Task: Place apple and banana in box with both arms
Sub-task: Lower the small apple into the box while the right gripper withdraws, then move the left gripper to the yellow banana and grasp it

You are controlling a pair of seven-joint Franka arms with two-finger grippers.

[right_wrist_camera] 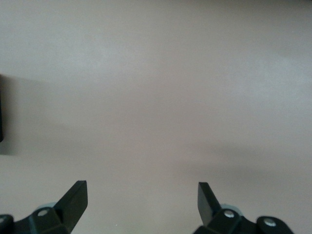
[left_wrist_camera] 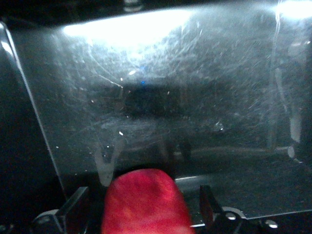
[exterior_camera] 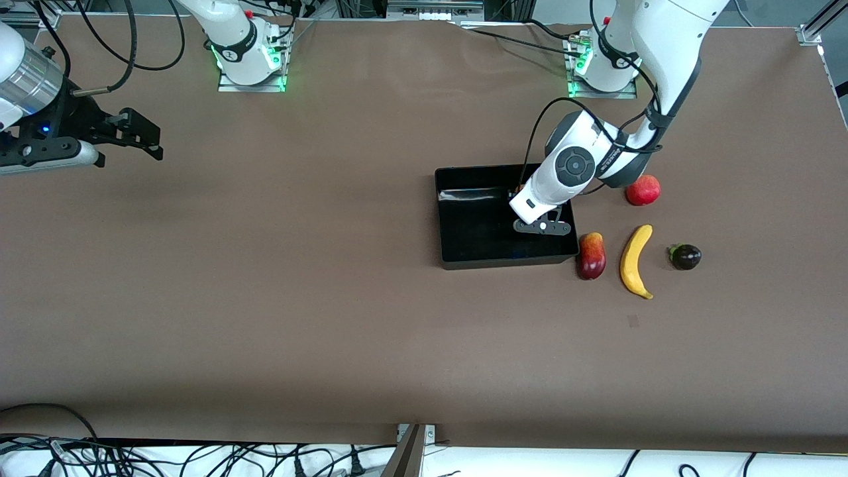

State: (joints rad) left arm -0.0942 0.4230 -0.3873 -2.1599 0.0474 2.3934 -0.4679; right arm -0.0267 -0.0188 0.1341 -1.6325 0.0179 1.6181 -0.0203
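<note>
My left gripper (exterior_camera: pixel 543 227) is down inside the black box (exterior_camera: pixel 505 262), at the end nearest the loose fruit. In the left wrist view the red apple (left_wrist_camera: pixel 145 202) sits between the fingers (left_wrist_camera: pixel 78 197) of my left gripper (left_wrist_camera: pixel 141 195), with a gap on each side and the box's glossy floor (left_wrist_camera: pixel 156 92) under it. The arm hides the apple in the front view. The yellow banana (exterior_camera: pixel 636 260) lies on the table beside the box. My right gripper (exterior_camera: pixel 142 136) is open and empty over bare table at the right arm's end; it waits there, also seen in the right wrist view (right_wrist_camera: pixel 141 195).
A red-yellow mango (exterior_camera: pixel 591 256) lies between the box and the banana. A uniformly red round fruit (exterior_camera: pixel 642 190) lies farther from the camera than the banana. A small dark purple fruit (exterior_camera: pixel 686 256) lies beside the banana. The brown table (exterior_camera: pixel 298 298) spreads wide toward the right arm.
</note>
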